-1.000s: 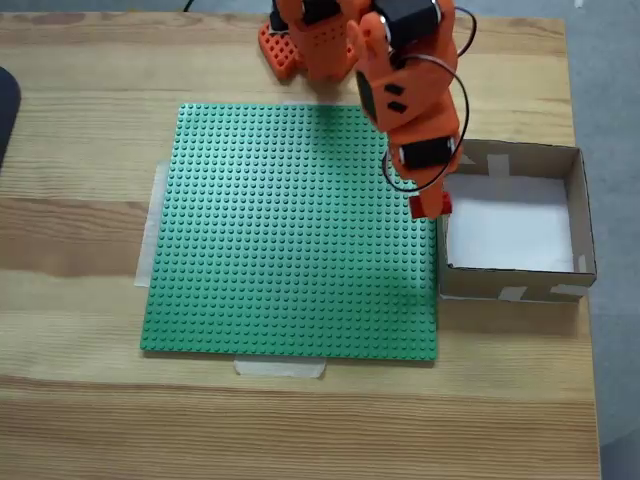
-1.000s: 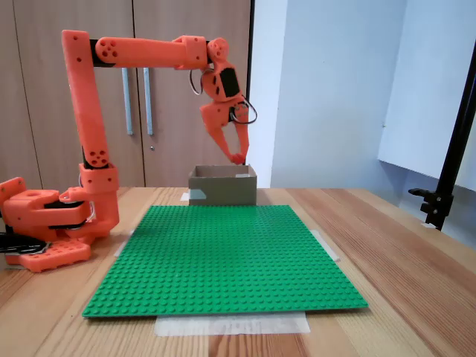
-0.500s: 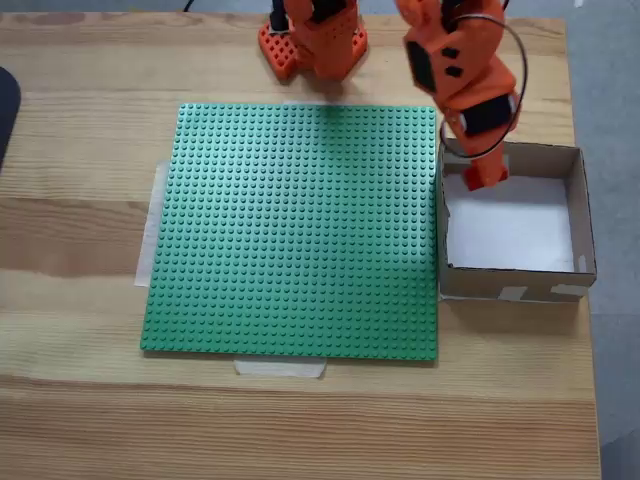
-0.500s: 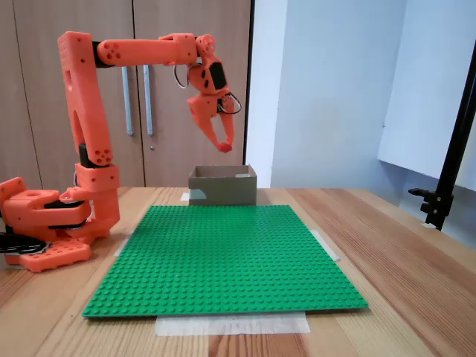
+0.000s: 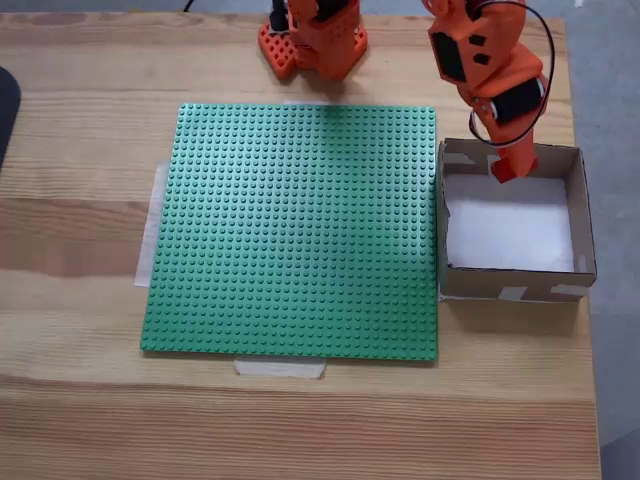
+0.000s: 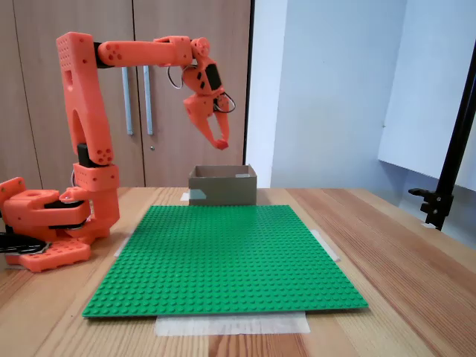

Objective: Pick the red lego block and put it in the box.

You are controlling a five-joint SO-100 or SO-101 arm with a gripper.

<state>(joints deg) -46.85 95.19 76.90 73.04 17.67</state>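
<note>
We have the red lego block (image 5: 503, 173) pinched in our fingers (image 6: 221, 143) above the box (image 5: 578, 215) — pickup done, and what is left, we judge — lowering and letting go.

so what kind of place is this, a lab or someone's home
Probably an office or hobby workspace: a wooden table, tall cupboard doors behind, and a taped-down green baseplate for the orange arm.

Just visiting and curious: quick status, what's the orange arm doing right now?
Gripper shut on red lego block, raised above the box. Box floor bare. Nothing between block and box.
</note>
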